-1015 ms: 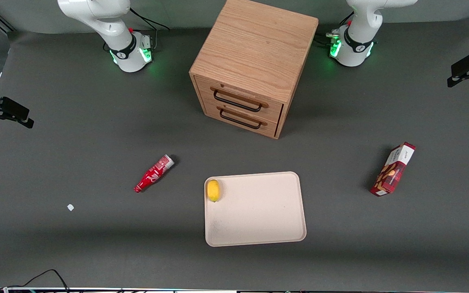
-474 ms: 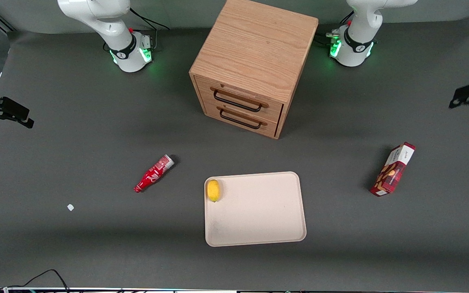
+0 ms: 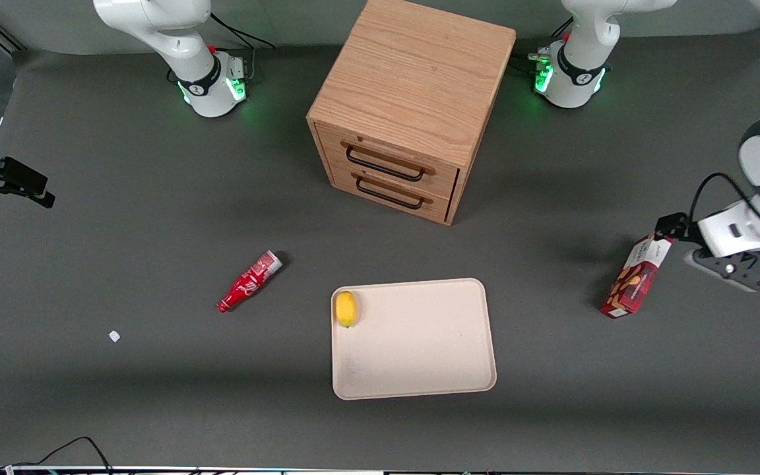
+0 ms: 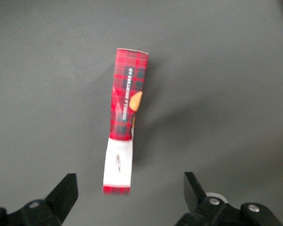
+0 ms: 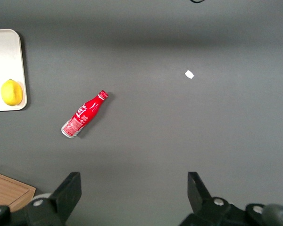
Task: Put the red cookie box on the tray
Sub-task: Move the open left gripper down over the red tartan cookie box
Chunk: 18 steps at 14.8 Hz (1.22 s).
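The red cookie box (image 3: 637,277) lies on the dark table toward the working arm's end, well apart from the beige tray (image 3: 419,356). In the left wrist view the box (image 4: 125,113) shows its plaid narrow side and white end panel. My left gripper (image 4: 129,178) hovers above the table just off that white end, open wide, with nothing between its fingers. In the front view the arm's white hand (image 3: 729,234) hangs beside the box's white end.
A lemon (image 3: 346,308) sits in a tray corner. A small red bottle (image 3: 248,282) lies toward the parked arm's end, with a white scrap (image 3: 114,336) nearer the camera. The wooden two-drawer cabinet (image 3: 406,105) stands farther from the camera than the tray.
The left arm has swung into the front view and come down beside the box's white end. The box, tray and lemon have not moved.
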Tool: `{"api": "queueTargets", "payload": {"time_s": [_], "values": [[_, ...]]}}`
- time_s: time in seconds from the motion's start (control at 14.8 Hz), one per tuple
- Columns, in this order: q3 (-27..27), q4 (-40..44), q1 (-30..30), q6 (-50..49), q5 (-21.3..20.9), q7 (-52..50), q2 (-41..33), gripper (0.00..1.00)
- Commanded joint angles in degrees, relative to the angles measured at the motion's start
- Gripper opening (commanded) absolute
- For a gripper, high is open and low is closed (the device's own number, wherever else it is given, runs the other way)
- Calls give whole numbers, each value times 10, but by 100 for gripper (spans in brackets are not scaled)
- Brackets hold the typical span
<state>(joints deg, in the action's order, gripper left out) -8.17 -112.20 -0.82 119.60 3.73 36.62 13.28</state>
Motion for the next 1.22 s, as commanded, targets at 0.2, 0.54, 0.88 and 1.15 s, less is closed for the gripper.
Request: {"api": "queueTargets", "payload": {"time_s": [0.2, 0.54, 0.88, 1.15], "values": [[-1, -23, -2, 105, 11, 35, 57, 100], [5, -64, -6, 215, 38, 35, 91, 100], [8, -64, -4, 221, 40, 32, 101, 0], [7, -57, -1, 213, 41, 30, 102, 0]]}}
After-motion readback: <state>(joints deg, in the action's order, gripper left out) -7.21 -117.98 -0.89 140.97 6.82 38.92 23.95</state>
